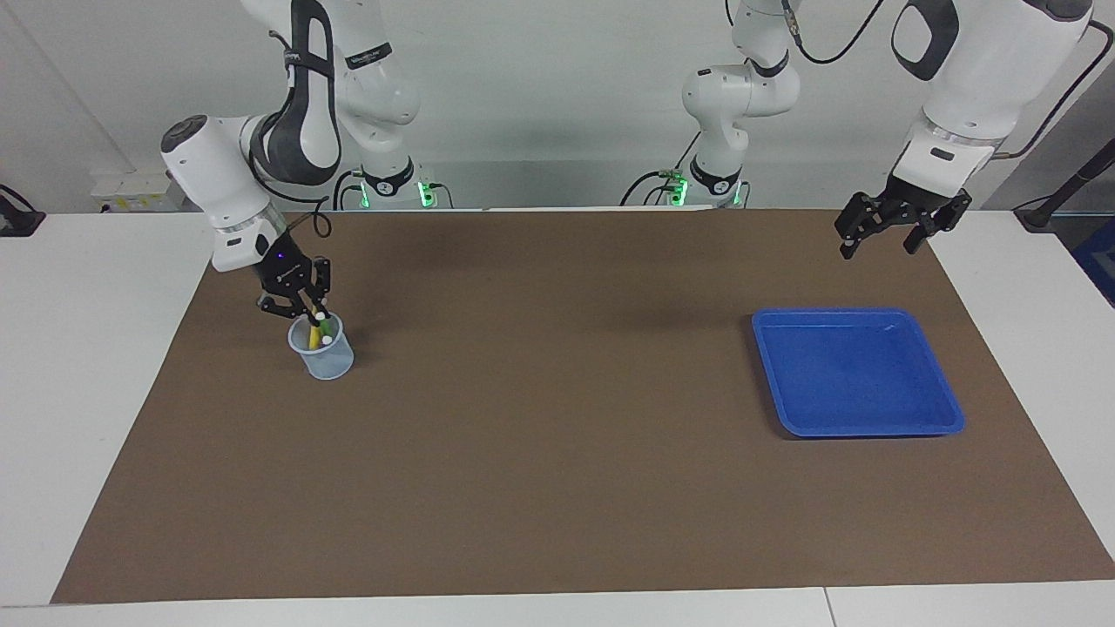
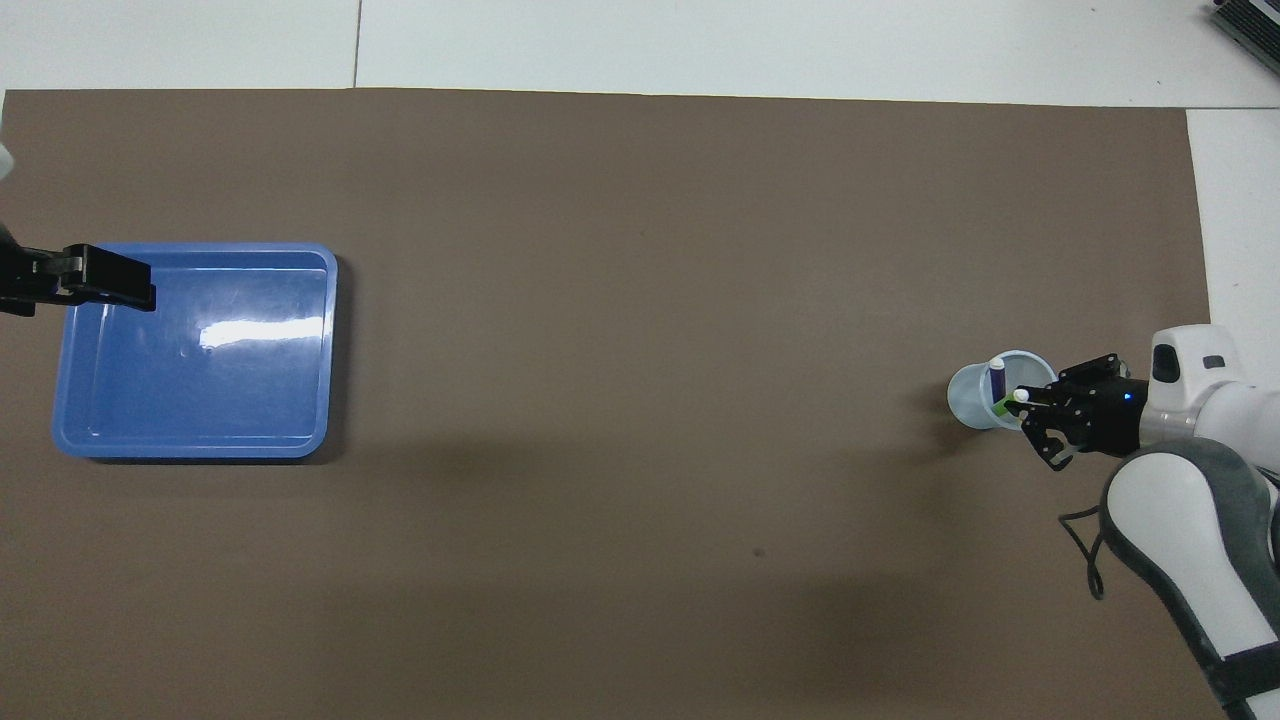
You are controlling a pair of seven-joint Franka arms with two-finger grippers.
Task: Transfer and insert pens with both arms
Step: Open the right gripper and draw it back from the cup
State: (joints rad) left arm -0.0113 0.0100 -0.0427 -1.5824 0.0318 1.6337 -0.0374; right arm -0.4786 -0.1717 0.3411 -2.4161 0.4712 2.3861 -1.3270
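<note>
Your right gripper (image 1: 315, 314) sat just above the cup (image 1: 321, 355), fingertips at the green pen (image 1: 325, 329); grip unclear. Pen stood near-upright. Left gripper (image 1: 878, 241) waited open, well apart.

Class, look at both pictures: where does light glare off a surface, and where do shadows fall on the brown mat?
Overhead view: a bright white glare streak lies on the floor of the blue tray, and broad soft shadows darken the mat nearer the robots. Facing view: the tray shows almost no glare; faint shadows lie on the mat near the robots, and a small one beside the cup.
</note>
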